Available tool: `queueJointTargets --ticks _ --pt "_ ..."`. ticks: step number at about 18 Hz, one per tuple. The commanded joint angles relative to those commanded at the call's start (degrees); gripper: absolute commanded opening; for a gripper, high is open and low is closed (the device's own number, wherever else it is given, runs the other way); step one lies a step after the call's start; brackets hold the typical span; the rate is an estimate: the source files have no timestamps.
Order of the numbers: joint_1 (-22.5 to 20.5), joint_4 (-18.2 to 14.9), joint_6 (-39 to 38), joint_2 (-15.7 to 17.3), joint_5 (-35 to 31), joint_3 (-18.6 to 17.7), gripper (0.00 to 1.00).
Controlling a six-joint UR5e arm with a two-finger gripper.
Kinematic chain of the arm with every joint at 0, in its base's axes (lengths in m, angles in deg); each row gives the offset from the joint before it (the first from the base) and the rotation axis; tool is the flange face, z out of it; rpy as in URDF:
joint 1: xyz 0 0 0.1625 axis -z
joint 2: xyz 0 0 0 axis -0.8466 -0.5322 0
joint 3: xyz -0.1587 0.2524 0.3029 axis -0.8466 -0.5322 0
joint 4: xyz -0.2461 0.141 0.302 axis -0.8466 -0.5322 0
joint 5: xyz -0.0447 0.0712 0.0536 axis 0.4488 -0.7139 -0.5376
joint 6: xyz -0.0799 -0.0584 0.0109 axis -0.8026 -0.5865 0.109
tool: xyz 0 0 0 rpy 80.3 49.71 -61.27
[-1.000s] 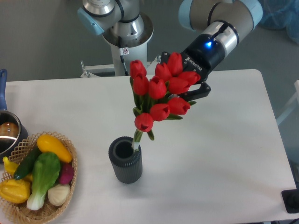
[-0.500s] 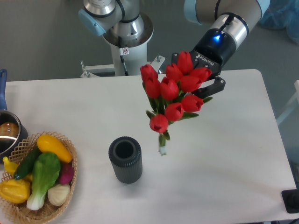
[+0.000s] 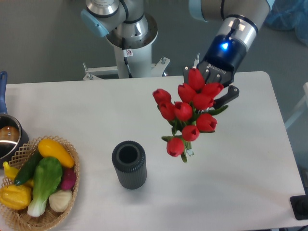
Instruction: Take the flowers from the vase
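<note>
Red tulip buds crowd the fingers (image 3: 211, 94) of the arm, which grip the flowers (image 3: 188, 115) near the heads, the bunch hanging clear in the air with its stem ends pointing down below the fingers. The vase (image 3: 129, 164) stands empty on the bench (image 3: 240, 192), well down and to the left of the fingers, beyond the stem tips. To finish well, the grip likely needs to hold firm and the lift run smoothly, so the top-heavy bunch neither slips nor swings.

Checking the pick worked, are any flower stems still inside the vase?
No, the flowers hang clear of the vase, whose mouth is empty.
</note>
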Motion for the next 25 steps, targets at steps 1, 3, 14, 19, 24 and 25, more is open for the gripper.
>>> queueJointTargets --ticks 1,3,14,19,24,25 --pt "-0.35 0.00 0.35 0.00 -0.17 0.09 0.02" --pt "-0.44 -0.17 2.19 0.00 -2.01 -0.26 0.02" --pt "6.58 -9.40 2.64 2.29 -41.90 3.87 0.02" --pt "8.86 -12.30 2.55 2.28 -50.52 4.31 0.00" --pt "13.26 -20.11 3.51 0.35 -61.51 7.46 0.00" --pt "13.44 -21.52 4.22 0.26 -62.31 8.00 0.00"
